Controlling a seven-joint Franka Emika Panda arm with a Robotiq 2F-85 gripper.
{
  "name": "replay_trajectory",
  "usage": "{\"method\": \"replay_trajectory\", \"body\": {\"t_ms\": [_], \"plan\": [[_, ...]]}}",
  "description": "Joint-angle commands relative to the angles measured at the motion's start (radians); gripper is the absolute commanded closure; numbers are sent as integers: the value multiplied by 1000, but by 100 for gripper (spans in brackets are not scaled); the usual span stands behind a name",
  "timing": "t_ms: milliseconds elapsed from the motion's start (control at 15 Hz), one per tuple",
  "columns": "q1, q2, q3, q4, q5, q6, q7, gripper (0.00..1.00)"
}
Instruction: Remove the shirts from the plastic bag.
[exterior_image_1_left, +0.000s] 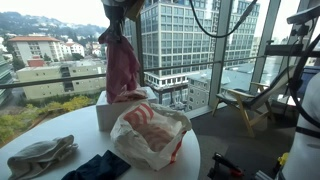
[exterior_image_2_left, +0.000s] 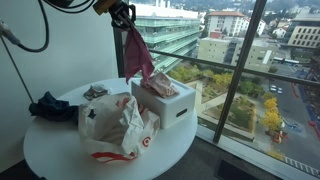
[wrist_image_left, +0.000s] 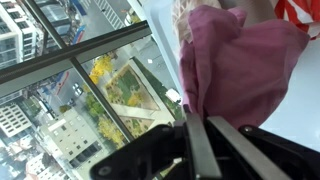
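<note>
My gripper (exterior_image_1_left: 122, 10) is high above the table and shut on a pink shirt (exterior_image_1_left: 123, 65), which hangs down over a white box (exterior_image_1_left: 108, 112). The gripper (exterior_image_2_left: 122, 14), the shirt (exterior_image_2_left: 137, 55) and the box (exterior_image_2_left: 172, 102) appear in both exterior views. In the wrist view the pink shirt (wrist_image_left: 240, 65) is bunched between the closed fingers (wrist_image_left: 200, 135). The white plastic bag with red print (exterior_image_1_left: 150, 133) lies crumpled on the table beside the box, and it also shows in an exterior view (exterior_image_2_left: 115, 125). I cannot tell what is inside it.
A grey garment (exterior_image_1_left: 40, 155) and a dark blue garment (exterior_image_1_left: 95, 167) lie on the round white table (exterior_image_1_left: 188, 160). Both garments (exterior_image_2_left: 96, 92) (exterior_image_2_left: 50, 105) show in both exterior views. Floor-to-ceiling windows (exterior_image_2_left: 240, 80) stand close behind the table. A folding chair (exterior_image_1_left: 243, 103) stands to one side.
</note>
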Motion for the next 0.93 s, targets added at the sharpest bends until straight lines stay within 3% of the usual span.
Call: {"method": "replay_trajectory", "body": {"t_ms": [0, 333, 400, 533, 800, 867], "plan": [[-7, 144, -18, 114, -220, 168, 156, 98], [14, 342, -161, 218, -640, 349, 582, 97], [15, 368, -178, 230, -694, 346, 668, 69], [12, 391, -189, 227, -766, 331, 803, 62], [19, 324, -171, 174, -739, 331, 900, 32], [19, 289, -157, 142, -698, 325, 873, 23]]}}
